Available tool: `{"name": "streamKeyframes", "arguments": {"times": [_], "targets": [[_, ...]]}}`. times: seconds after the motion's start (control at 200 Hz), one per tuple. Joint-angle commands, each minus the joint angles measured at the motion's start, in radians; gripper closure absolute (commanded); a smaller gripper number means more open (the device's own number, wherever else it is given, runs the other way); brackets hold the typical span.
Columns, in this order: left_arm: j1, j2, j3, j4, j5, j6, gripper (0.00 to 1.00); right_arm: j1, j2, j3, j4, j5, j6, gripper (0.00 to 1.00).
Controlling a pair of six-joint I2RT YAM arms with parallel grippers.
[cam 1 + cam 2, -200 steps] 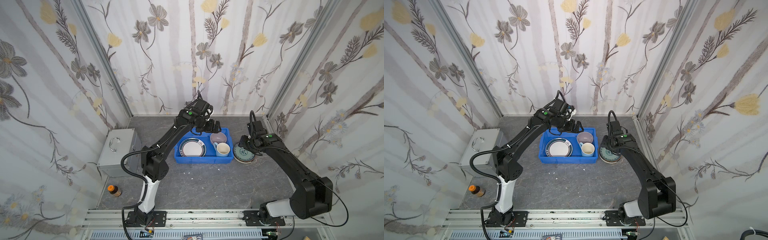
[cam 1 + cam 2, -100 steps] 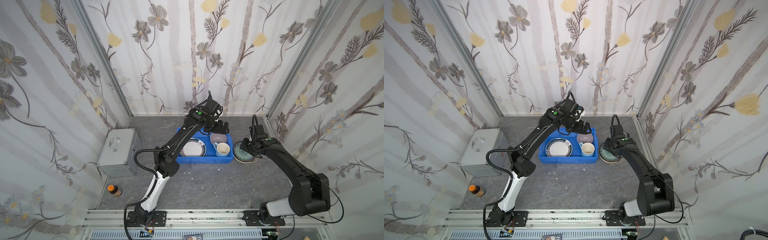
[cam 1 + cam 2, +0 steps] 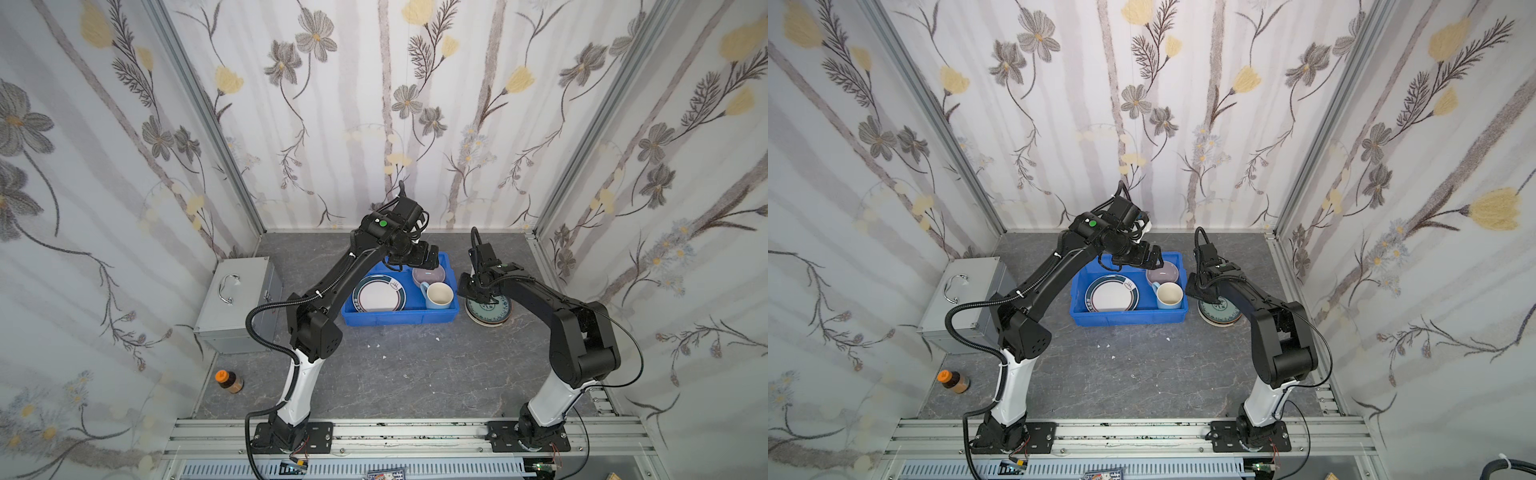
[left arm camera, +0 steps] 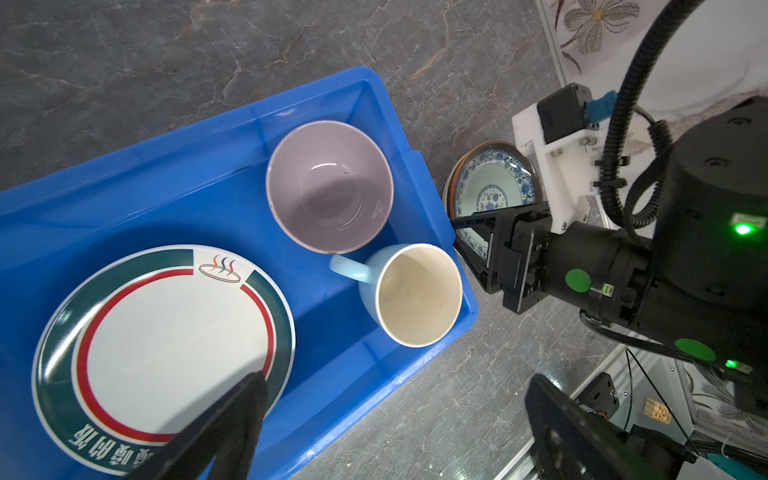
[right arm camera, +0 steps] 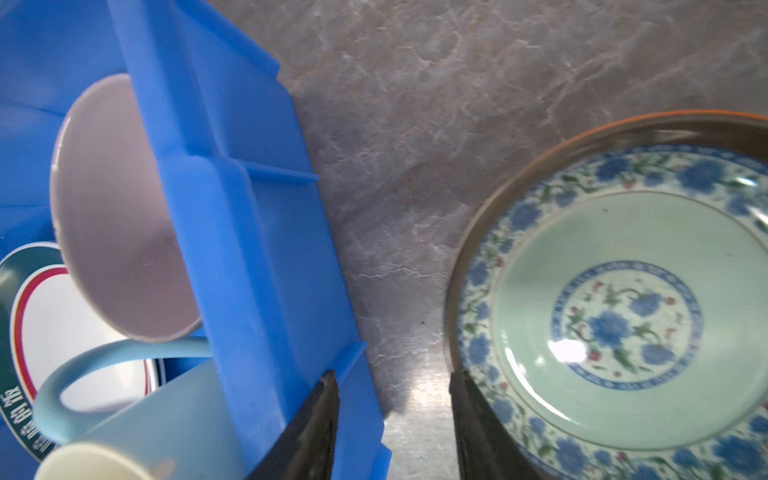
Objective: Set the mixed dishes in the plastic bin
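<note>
Hovering above the rear wall of the blue bin (image 3: 399,318), the left hand (image 3: 424,259) has its flat black fingers (image 4: 232,415) spread wide, pinching nothing. This glossy moulded plastic bin, rectangular with low walls and a ribbed rim, stands on the grey marbled surface (image 3: 415,374) toward its rear edge.

Three dishes are inside. A round white plate (image 4: 166,345) with a dark green band, a red ring and printed characters lies flat at the bin's left end. A smooth lilac bowl (image 4: 328,187), deep and rounded, sits upright in the rear right corner. Just beside it, a pale blue mug (image 4: 415,295) with a matte cream inside stands in the front right corner, its curved handle toward the plate.

Toward the surface's right edge, a strip of bare stone separates the bin from a stack of plates. A shiny pale green plate (image 5: 623,316) painted with blue flowers lies on top, over a dark plate (image 5: 623,129) with an orange edge. The right hand (image 5: 392,374) is low over that strip, fingers parted with nothing between them, one tip over the bin's rim and one at the flowered plate's edge. I cannot tell whether it touches.

A dull metal case (image 3: 239,291) with a curved handle sits at the left edge, and a small brown bottle (image 3: 228,380) stands near the front left corner.
</note>
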Motion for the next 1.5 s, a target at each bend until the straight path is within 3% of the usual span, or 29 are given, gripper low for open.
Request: {"name": "streamKeyframes", "arguments": {"times": [0.0, 0.16, 0.235, 0.38, 0.609, 0.929, 1.284, 1.494], "targets": [[0.011, -0.015, -0.018, 0.02, 0.001, 0.007, 0.0, 0.003, 0.021, 0.041, 0.024, 0.001, -0.002, 0.52], [0.018, -0.016, -0.018, 0.017, 0.001, 0.019, 0.0, -0.046, 0.02, 0.092, -0.02, 0.142, -0.021, 0.4], [0.02, -0.019, -0.018, 0.013, -0.001, 0.023, 0.0, -0.09, 0.023, 0.104, -0.022, 0.185, -0.019, 0.3], [0.025, -0.029, -0.027, 0.013, -0.005, 0.031, 0.0, -0.164, 0.075, 0.162, -0.025, 0.195, -0.027, 0.26], [0.028, -0.058, -0.075, 0.019, -0.015, 0.034, 0.0, -0.22, 0.201, 0.273, -0.047, 0.197, -0.034, 0.26], [0.052, -0.125, -0.188, 0.052, -0.012, 0.031, 0.0, -0.278, 0.28, 0.287, -0.053, 0.17, -0.053, 0.27], [0.057, -0.162, -0.265, 0.094, 0.003, 0.013, 0.0, -0.28, 0.295, 0.225, -0.057, 0.091, -0.097, 0.28], [0.056, -0.209, -0.334, 0.131, 0.0, -0.011, 0.0, -0.278, 0.231, 0.116, -0.041, 0.065, -0.103, 0.28]]}}
